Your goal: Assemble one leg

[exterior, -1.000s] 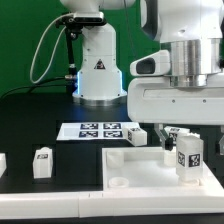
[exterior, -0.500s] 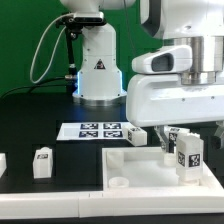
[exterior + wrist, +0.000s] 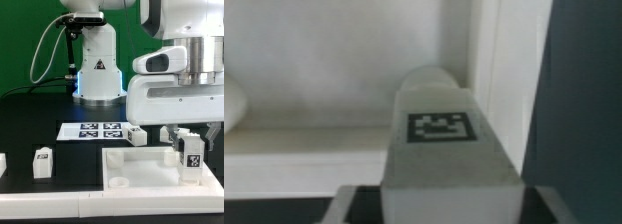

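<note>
Jaws clamped on the leg (image 3: 189,155), upright on the panel (image 3: 140,165); turn it to screw it in, since the peg is probably hidden in the socket below.

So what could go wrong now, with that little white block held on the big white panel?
The leg sits between the fingers of the gripper right at the corner of the panel. If it is a little off or tilted, it could bind in the socket as it is turned. It might also slip in the grip. Another leg lies close behind, so a wide move could knock it.
</note>
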You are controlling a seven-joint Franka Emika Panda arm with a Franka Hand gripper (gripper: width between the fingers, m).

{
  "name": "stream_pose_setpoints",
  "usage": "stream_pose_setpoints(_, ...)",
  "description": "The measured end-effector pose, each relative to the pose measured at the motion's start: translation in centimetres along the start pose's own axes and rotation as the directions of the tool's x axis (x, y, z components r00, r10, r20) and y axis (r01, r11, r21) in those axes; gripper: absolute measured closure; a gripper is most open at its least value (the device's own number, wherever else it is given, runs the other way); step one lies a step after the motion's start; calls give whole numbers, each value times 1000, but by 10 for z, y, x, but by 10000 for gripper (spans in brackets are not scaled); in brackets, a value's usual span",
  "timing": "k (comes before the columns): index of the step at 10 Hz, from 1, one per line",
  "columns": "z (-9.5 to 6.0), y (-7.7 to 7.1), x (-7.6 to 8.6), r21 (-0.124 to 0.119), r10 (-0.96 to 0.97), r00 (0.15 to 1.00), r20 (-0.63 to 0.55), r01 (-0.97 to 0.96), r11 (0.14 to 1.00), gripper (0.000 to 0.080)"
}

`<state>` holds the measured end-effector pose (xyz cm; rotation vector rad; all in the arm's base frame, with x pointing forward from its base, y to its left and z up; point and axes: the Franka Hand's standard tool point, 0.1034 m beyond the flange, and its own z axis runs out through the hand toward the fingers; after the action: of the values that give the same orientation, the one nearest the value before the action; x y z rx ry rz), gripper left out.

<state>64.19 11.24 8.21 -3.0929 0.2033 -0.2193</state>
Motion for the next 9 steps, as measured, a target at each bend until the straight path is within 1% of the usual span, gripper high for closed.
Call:
stream_pose_setpoints(2, 0, 1, 1, -8, 234, 972, -9, -234, 972, 515)
stream_pose_setpoints(3, 0, 2, 0, -17, 417, 909, -15, -417, 909, 515)
stream_pose_setpoints(4, 1, 4, -1, -18, 613, 790, -17, -613, 790, 515)
stream_pose_setpoints(5, 1, 4, -2, -17, 778, 628, -11, -778, 628, 515)
stream_pose_setpoints(6, 1, 4, -3, -16, 875, 483, 8, -875, 484, 514)
stream_pose_setpoints(7, 1, 4, -3, -23, 929, 368, 24, -929, 369, 514)
stream_pose_setpoints(8, 1, 3, -4, -24, 965, 262, 24, -965, 262, 514)
stream_pose_setpoints(9, 1, 3, -4, -24, 956, 292, 24, -956, 292, 514)
